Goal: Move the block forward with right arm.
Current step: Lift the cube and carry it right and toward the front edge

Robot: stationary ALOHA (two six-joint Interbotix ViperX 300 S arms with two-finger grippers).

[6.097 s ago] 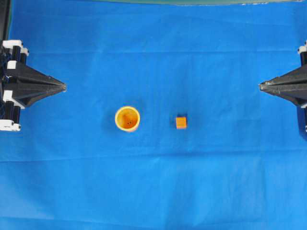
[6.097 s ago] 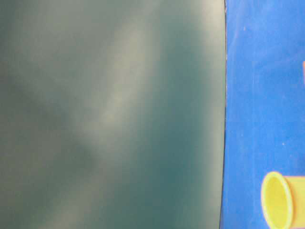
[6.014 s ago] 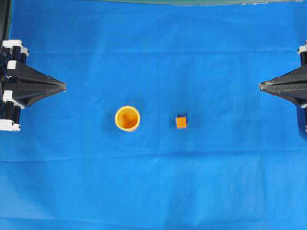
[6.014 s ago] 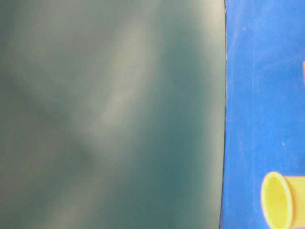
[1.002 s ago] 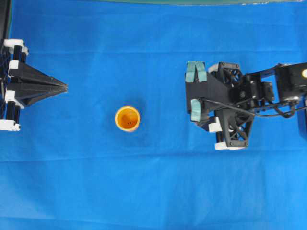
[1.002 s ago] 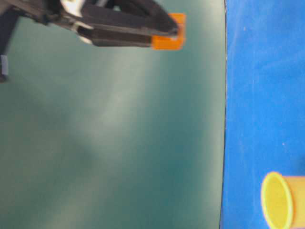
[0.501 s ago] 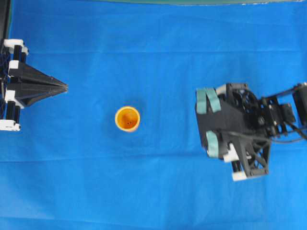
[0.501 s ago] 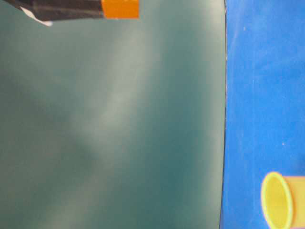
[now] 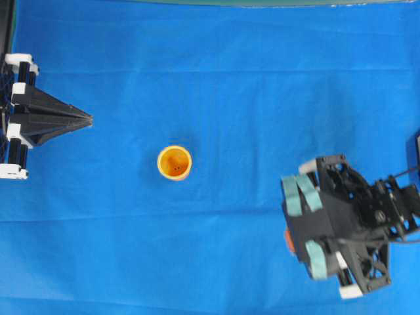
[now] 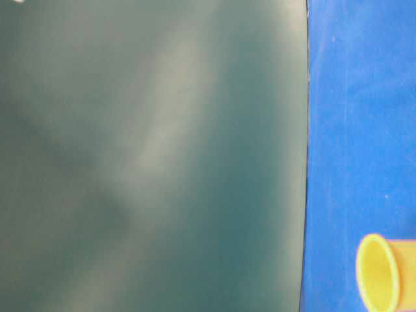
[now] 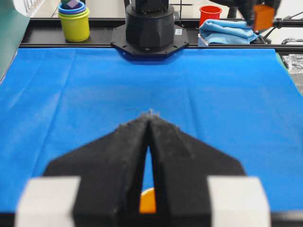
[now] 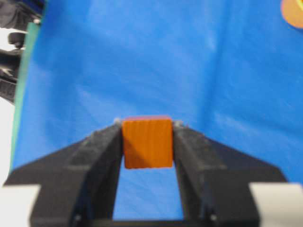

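The small orange block (image 12: 147,146) is clamped between the black jaws of my right gripper (image 12: 147,126) and held above the blue cloth. In the overhead view the right gripper (image 9: 290,237) is at the lower right, and only an orange sliver of the block (image 9: 287,240) shows under it. The left wrist view shows the block (image 11: 262,16) up in the air at the top right. My left gripper (image 9: 88,119) rests at the left edge, shut and empty, and also shows in the left wrist view (image 11: 150,115). The orange-yellow cup (image 9: 174,162) stands upright mid-table.
The cup (image 10: 380,279) shows at the lower right of the table-level view beside a dark green wall (image 10: 149,156). At the table's far side are an arm base (image 11: 149,23), stacked cups (image 11: 74,19), a red cup (image 11: 210,12) and a blue cloth (image 11: 227,30).
My right arm, holding the block, has moved toward the bottom of the overhead view and slightly right. It has almost left the table-level view. The left arm and the cup have not moved.
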